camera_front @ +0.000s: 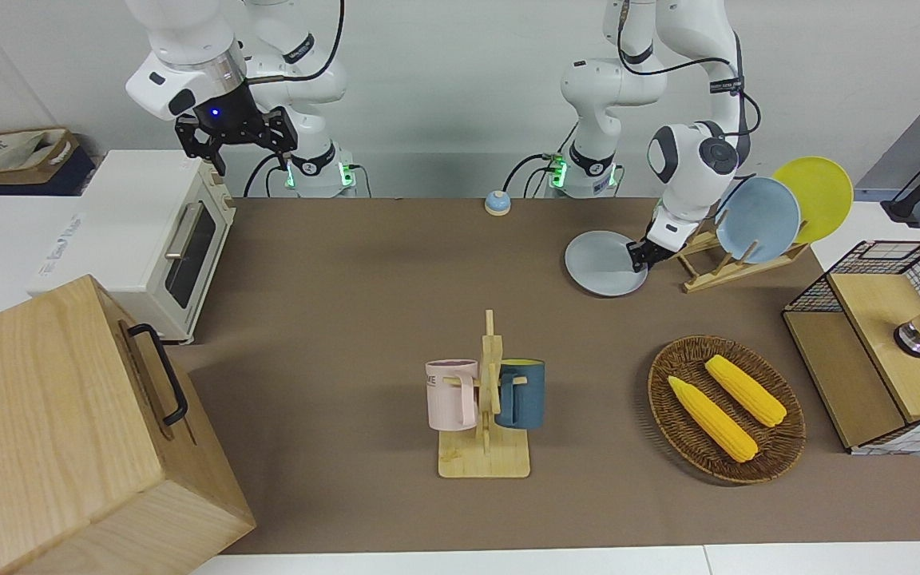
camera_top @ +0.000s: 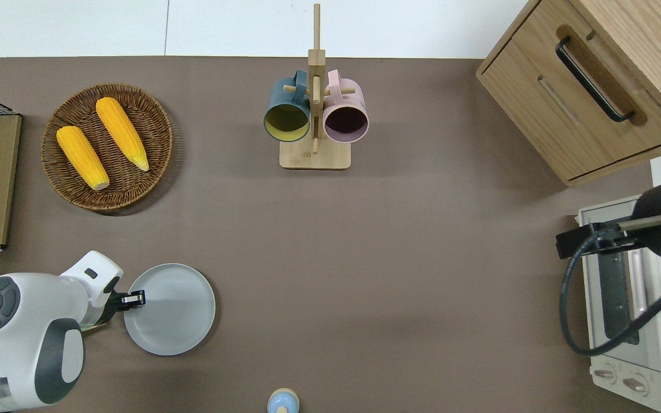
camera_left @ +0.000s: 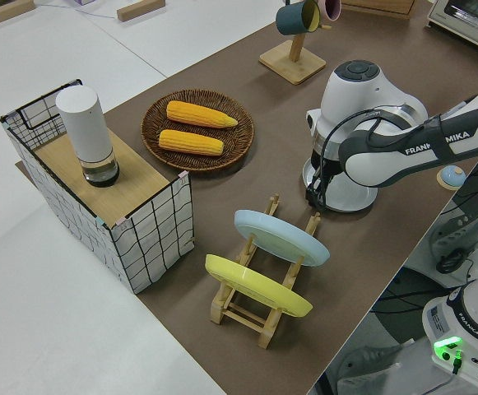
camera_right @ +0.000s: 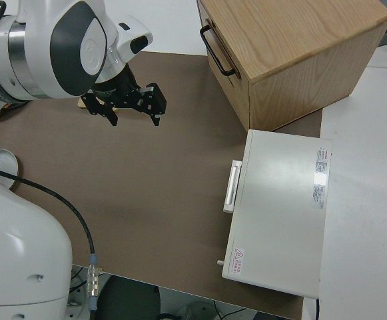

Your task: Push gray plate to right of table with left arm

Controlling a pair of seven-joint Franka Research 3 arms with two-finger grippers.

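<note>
The gray plate (camera_front: 600,263) lies flat on the brown table (camera_front: 364,319) near the robots, toward the left arm's end; it also shows in the overhead view (camera_top: 172,310) and, partly hidden by the arm, in the left side view (camera_left: 355,202). My left gripper (camera_front: 640,257) is low at the plate's rim on the side toward the plate rack, touching it, fingers still closing. My right gripper (camera_front: 236,137) is parked, and its fingers stand apart in the right side view (camera_right: 133,110).
A wooden rack (camera_front: 719,267) with a sky-blue plate (camera_front: 759,220) and a yellow plate (camera_front: 815,196) stands beside the left gripper. A corn basket (camera_front: 727,407), mug tree (camera_front: 485,399), bell (camera_front: 497,203), toaster oven (camera_front: 148,239) and wooden cabinet (camera_front: 69,431) are also on the table.
</note>
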